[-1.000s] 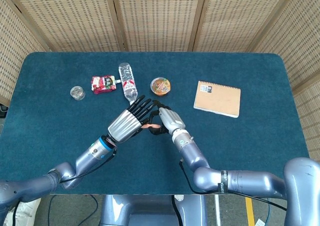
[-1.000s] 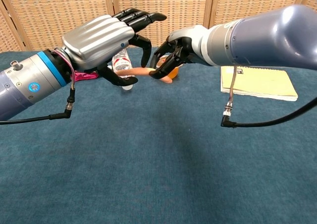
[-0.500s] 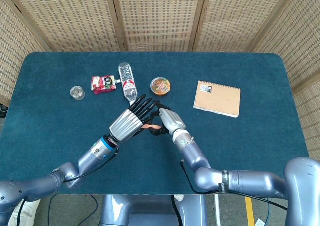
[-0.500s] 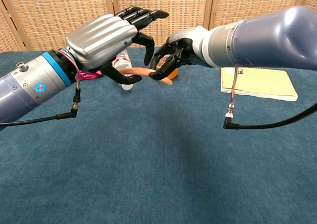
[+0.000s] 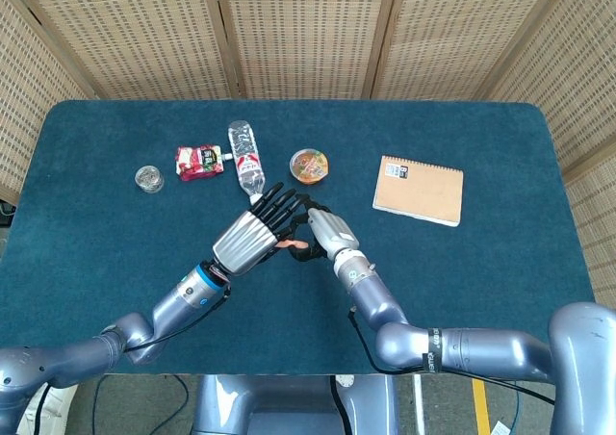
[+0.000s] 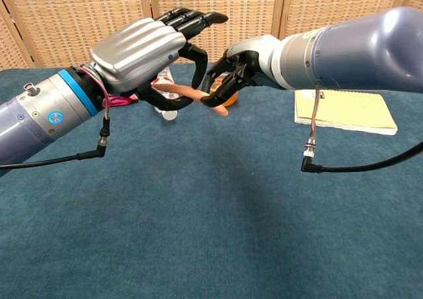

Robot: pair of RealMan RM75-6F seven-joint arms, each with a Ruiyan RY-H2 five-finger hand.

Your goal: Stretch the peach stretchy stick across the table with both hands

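Head view: peach stretchy stick (image 5: 289,245) mostly hidden, only a short pink sliver showing between left hand (image 5: 252,232) and right hand (image 5: 325,231), both raised above the middle of the bench (image 5: 500,262), nearer the front edge than the back. Left fingers (image 5: 277,202) fanned out and overlapping the right hand's; real hold on the stick not readable from above. Behind them, toward the back edge: water bottle (image 5: 245,154) lying flat, red snack pouch (image 5: 198,162), small clear jar (image 5: 148,178), round candy tin (image 5: 309,165); spiral notebook (image 5: 419,190) off toward the right side. Chest view: stick (image 6: 190,94) seen as a short curved strip, one end tucked under the left hand (image 6: 142,51) by the thumb, upper fingers (image 6: 192,20) stretched forward and apart; other end pinched in the curled fingers of the right hand (image 6: 239,64), tip poking out below. Likely trouble: shallow purchase on the left, so probably a slip and snap-back once pulled apart. Also risky: outward sweep of the left arm toward bottle and pouch lying close behind, liable to be knocked. Uneven pull likely to yank the stick free from one side.
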